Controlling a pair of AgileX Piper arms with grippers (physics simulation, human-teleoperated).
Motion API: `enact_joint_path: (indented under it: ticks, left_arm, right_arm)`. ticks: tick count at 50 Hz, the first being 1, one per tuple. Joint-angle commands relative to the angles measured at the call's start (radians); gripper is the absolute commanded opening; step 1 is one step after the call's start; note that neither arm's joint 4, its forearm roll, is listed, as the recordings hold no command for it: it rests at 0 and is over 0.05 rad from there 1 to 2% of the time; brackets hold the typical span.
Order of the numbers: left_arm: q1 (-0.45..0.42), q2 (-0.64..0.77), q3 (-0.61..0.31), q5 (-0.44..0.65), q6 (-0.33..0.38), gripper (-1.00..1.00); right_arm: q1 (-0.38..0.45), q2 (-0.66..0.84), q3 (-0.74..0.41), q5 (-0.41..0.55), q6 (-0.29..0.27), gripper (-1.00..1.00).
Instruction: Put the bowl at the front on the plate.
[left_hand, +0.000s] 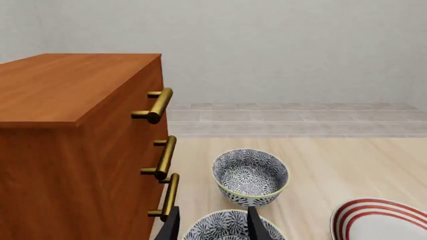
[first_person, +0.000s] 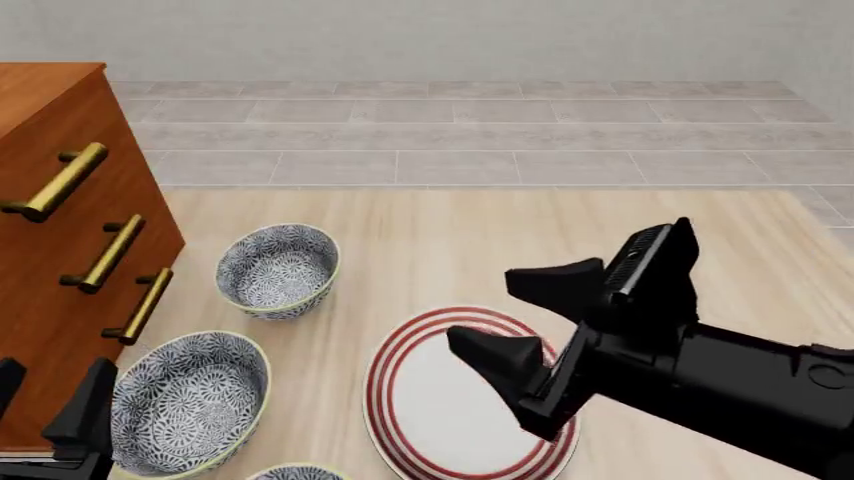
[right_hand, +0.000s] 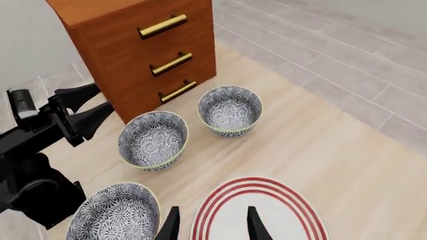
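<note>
I have the pale wood table (first_person: 507, 240) filling most of the front view. The brown drawer cabinet (first_person: 40, 330) stands at its left edge, its drawer fronts facing right.

The plate (first_person: 384, 395), white with red rings, lies in the lower centre of the front view. Part of it is hidden behind my right arm.

Three patterned bowls run down the left side between the cabinet and the plate. The far bowl (first_person: 278, 268) sits at centre left and the middle bowl (first_person: 187, 400) at lower left, just beside the cabinet. The bowl (first_person: 296, 472) I am after is only a sliver at the bottom edge of the front view. In the right wrist view it (right_hand: 119, 214) shows at the lower left. It stands upright on the table, close beside the plate and not on it.

The right gripper (first_person: 527, 318) hangs over the plate's upper right part, jaws spread wide and holding nothing. The left gripper (first_person: 47, 400) is in the lower left corner of the front view, next to the middle bowl. Its jaws are also parted and empty, and the left wrist view shows that bowl between the fingertips (left_hand: 257, 226).

Smallest are the three brass handles (first_person: 107, 255) on the cabinet's front.
</note>
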Motion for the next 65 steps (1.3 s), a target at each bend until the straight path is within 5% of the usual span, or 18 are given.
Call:
enact_joint_path:
  ticks: [1,27,65]
  left_arm:
    - [0.000,0.000,0.000,0.000,0.000,1.00]
    - [0.000,0.000,0.000,0.000,0.000,1.00]
    - [0.000,0.000,0.000,0.000,0.000,1.00]
  right_arm:
    - [0.064,0.128,-0.043,-0.066,0.023,1.00]
    - [0.262,0.380,-0.155,-0.149,0.116,1.00]
    - [0.263,0.473,0.000,-0.308,0.244,1.00]
